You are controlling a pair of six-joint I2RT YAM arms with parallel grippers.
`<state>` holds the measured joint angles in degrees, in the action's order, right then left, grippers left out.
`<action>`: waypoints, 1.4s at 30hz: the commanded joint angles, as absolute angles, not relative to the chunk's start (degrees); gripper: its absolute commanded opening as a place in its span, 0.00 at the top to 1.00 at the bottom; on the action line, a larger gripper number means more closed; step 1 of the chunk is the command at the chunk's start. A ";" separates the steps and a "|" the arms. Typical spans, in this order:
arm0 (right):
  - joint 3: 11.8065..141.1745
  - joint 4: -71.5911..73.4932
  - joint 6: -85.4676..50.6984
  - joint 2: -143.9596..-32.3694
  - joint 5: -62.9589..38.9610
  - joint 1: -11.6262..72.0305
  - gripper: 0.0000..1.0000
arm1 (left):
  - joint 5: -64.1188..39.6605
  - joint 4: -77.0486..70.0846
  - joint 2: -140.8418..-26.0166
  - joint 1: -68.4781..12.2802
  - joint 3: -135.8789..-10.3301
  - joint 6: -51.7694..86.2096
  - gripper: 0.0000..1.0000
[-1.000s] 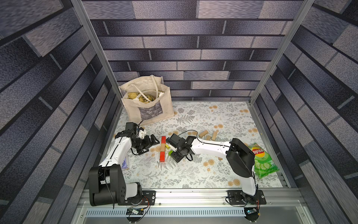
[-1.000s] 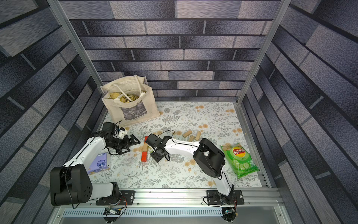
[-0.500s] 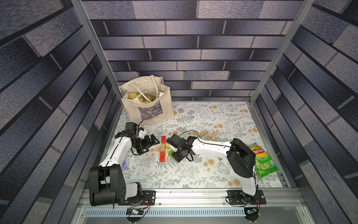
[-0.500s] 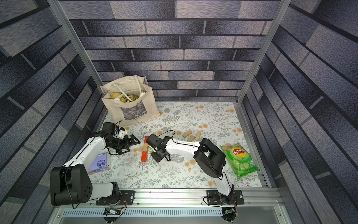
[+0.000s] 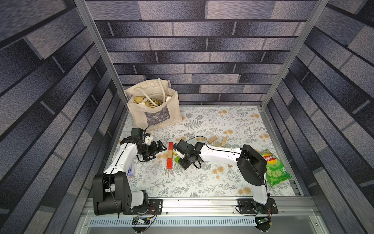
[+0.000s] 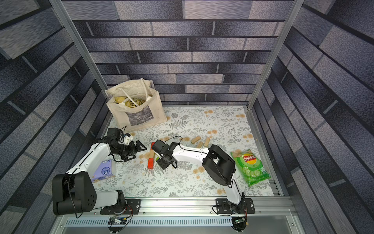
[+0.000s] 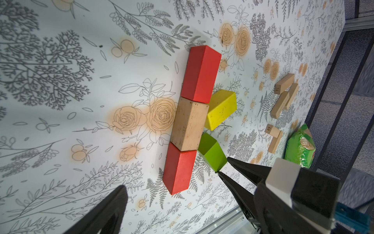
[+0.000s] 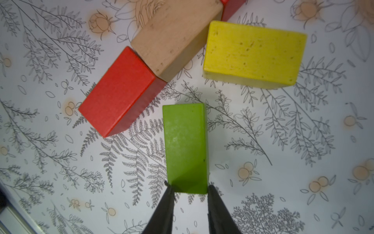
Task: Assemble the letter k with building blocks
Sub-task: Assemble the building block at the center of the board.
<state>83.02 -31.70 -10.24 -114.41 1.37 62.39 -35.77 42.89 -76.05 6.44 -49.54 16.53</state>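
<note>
Right gripper (image 8: 189, 190) clenched on green block (image 8: 185, 145), pinching its outer end. Inner end of block close by spine (image 7: 189, 123) (red-tan-red, end to end, flat on bench (image 5: 202, 182)); touching or not, cannot tell. Yellow block (image 7: 221, 109) slants off tan middle piece, same side as green. Left gripper (image 5: 159, 149) released, jaws wide, near spine's opposite side. Spare tan blocks (image 7: 283, 95) well apart.
</note>
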 commanded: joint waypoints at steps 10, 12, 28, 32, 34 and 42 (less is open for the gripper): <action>84.97 -32.33 -10.05 -118.15 0.58 63.17 0.69 | -36.39 44.03 -76.38 6.77 -50.01 15.60 0.00; 85.21 -32.50 -9.98 -118.28 0.69 63.10 0.69 | -36.30 44.08 -76.38 6.77 -50.08 15.56 0.00; 85.53 -32.61 -9.53 -118.82 0.52 63.11 0.69 | -36.21 44.19 -76.64 6.77 -50.10 15.47 0.00; 85.34 -32.17 -9.48 -118.74 0.39 63.13 0.69 | -36.30 44.08 -76.55 6.77 -50.10 15.47 0.00; 85.52 -32.27 -9.49 -118.83 0.60 63.11 0.69 | -36.29 44.02 -76.55 6.77 -50.10 15.47 0.00; 85.78 -32.38 -9.16 -118.98 0.72 63.11 0.69 | -36.30 44.01 -76.73 6.77 -50.10 15.44 0.00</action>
<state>85.25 -31.24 -9.96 -116.42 0.71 62.39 -35.77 42.92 -76.25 6.44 -49.54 16.53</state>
